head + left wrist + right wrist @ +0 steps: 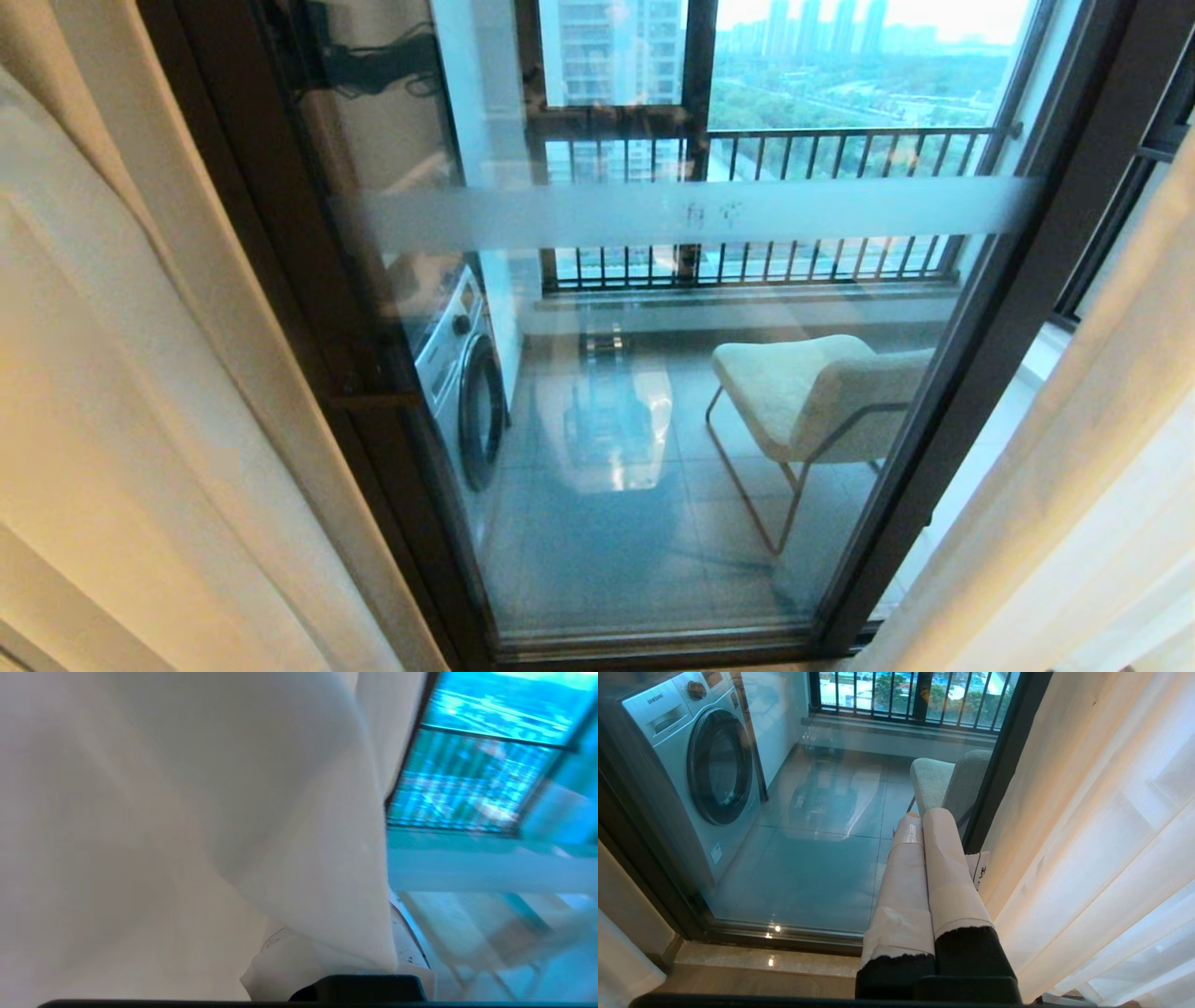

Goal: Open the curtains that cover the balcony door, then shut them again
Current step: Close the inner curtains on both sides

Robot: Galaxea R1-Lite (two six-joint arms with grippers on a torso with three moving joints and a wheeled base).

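**Inspector:** Begin with the largest item. Where do the curtains (140,392) stand?

**Assistant:** Drawn apart. One cream-beige panel with its sheer hangs on the robot's left, the other (1083,485) on its right. Between them the balcony door (653,373) is uncovered: glass in a dark frame, with a frosted band (691,213) running level across the pane.

**Inspector:** And behind the glass?

**Assistant:** A front-loading washing machine (691,765) toward the left side, a pale upholstered chair (812,392) on a thin metal frame toward the right, a tiled balcony floor (607,523), and an outer window with vertical railing bars (766,149).

**Inspector:** The left gripper (327,970)?

**Assistant:** Outside the head view. In its own wrist view, white curtain fabric (187,826) lies draped directly over it and fills most of the view ahead; only a pale fingertip (409,947) shows past the fabric's edge. Its fingers are closed, and folds gather at them, but whether cloth is pinched between them I cannot tell. The door glass lies just beyond the fabric edge.

**Inspector:** The right gripper (924,816)?

**Assistant:** Parked low, fingers (943,868) pressed together with nothing between them. The right-hand curtain hangs just beside it without touching; the door's dark frame post (999,765) stands straight ahead, and the stone threshold (761,961) lies below.
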